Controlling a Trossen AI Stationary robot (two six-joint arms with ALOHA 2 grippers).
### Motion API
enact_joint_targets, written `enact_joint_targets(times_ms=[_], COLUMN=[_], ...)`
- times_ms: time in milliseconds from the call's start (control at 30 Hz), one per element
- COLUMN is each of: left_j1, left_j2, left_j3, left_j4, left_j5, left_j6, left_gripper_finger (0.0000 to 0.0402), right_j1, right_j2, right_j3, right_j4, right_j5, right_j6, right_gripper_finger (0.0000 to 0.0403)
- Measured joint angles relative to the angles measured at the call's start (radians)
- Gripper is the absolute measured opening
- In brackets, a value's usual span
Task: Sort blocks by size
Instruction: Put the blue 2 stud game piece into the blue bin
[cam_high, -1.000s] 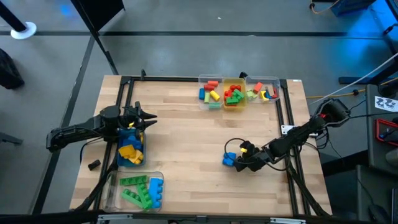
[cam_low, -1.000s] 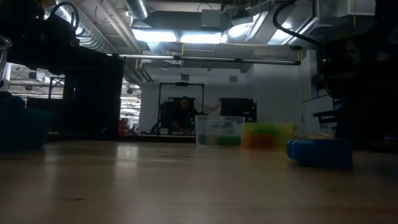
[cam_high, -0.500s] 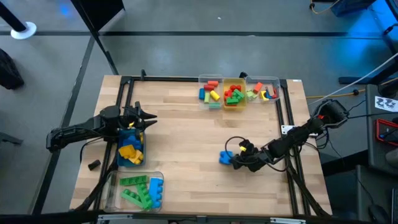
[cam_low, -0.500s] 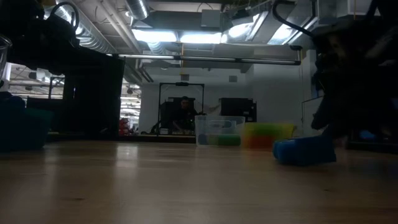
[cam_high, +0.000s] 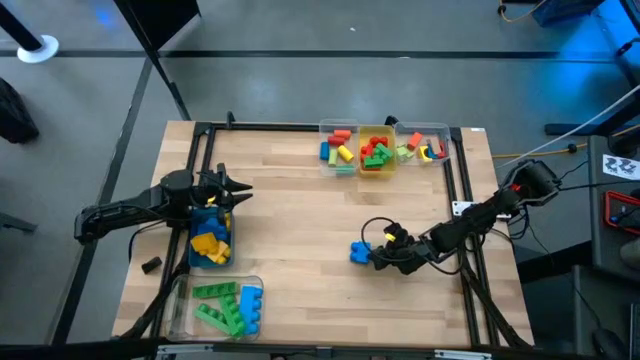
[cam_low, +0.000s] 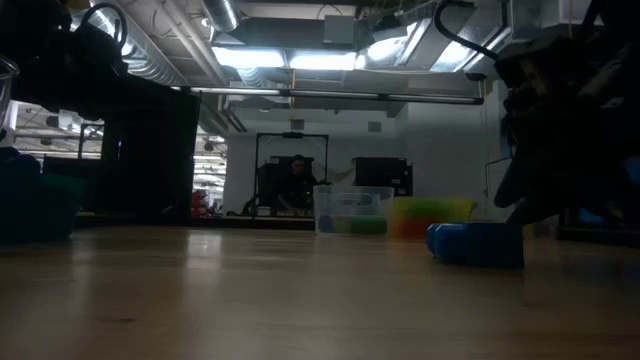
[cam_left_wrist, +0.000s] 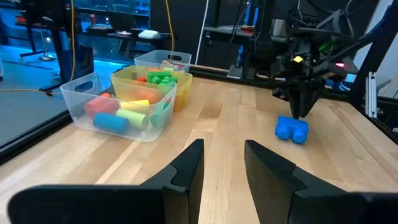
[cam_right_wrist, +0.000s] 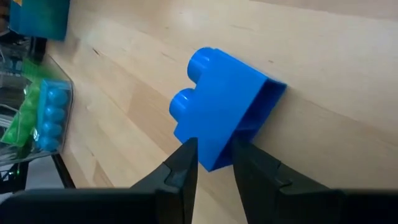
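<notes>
1 blue block (cam_high: 360, 252) lies on its side on the desk (cam_high: 300, 210), right of centre. Right hand (cam_high: 377, 259), fingers narrowly parted, touches its edge without gripping; it should straddle the block squarely before closing. Left hand (cam_high: 240, 188), part-open, waits over a bin (cam_high: 210, 238).

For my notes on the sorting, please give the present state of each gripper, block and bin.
Right gripper: low, fingers just behind the blue block, slightly apart.
Blue block: on its side on the table, not lifted.
Left gripper: open, empty, above the blue bin.
Three far bins: hold blocks.
Near clear bin: holds green and blue blocks.
</notes>
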Motion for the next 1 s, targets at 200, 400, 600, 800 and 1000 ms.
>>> enact_joint_targets(times_ms=[200,400,600,800,1000], left_j1=[0.0,0.0,0.0,0.0,0.0], left_j2=[0.0,0.0,0.0,0.0,0.0], left_j3=[0.0,0.0,0.0,0.0,0.0], left_j4=[0.0,0.0,0.0,0.0,0.0], left_j5=[0.0,0.0,0.0,0.0,0.0], left_j6=[0.0,0.0,0.0,0.0,0.0], left_gripper_finger=[0.01,0.01,0.01,0.01,0.01], right_j1=[0.002,0.002,0.002,0.003,0.003], right_j2=[0.0,-0.001,-0.001,-0.001,-0.001], right_j3=[-0.001,-0.115,-0.207,-0.208,-0.204], right_j4=[-0.006,0.218,0.442,0.423,0.418], right_j5=[-0.023,-0.009,0.067,0.04,0.042], right_j6=[0.0,0.029,0.047,0.049,0.053], right_gripper_finger=[0.0099,0.0099,0.0099,0.0099,0.0099])
